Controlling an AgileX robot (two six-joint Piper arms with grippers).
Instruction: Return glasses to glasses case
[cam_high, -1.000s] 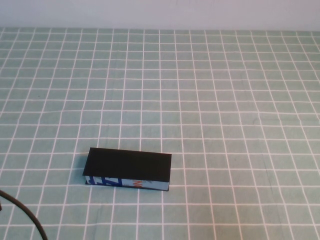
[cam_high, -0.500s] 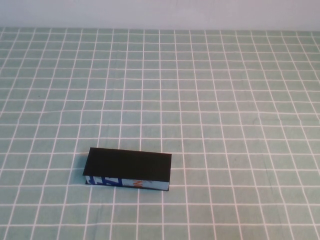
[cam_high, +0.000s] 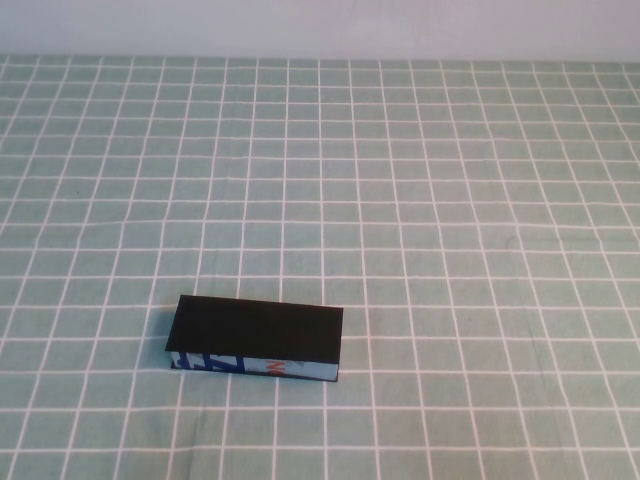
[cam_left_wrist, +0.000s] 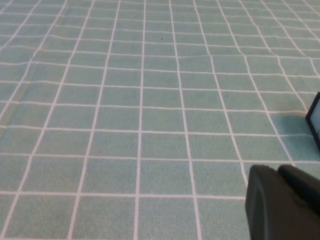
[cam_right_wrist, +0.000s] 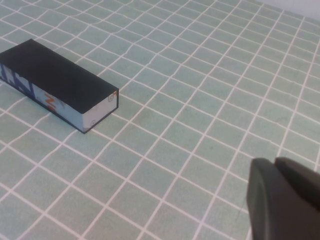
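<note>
The case (cam_high: 256, 338) lies shut on the cloth (cam_high: 450, 200), no glasses visible; left gripper (cam_left_wrist: 282, 202) and right gripper (cam_right_wrist: 282, 200) fingers together, both drawn back, so reopening would not shove it.

Neither of the 2 arms is showing in the high view. The left hand (cam_left_wrist: 282, 202) is appearing only in its own wrist view as a dark, rounded housing at the frame's corner, hanging above the bench (cam_left_wrist: 125, 125) and touching nothing. The right hand (cam_right_wrist: 282, 197) is appearing the same way in its own wrist view, also hanging clear above the bench with nothing in its grasp that can be seen.
</note>
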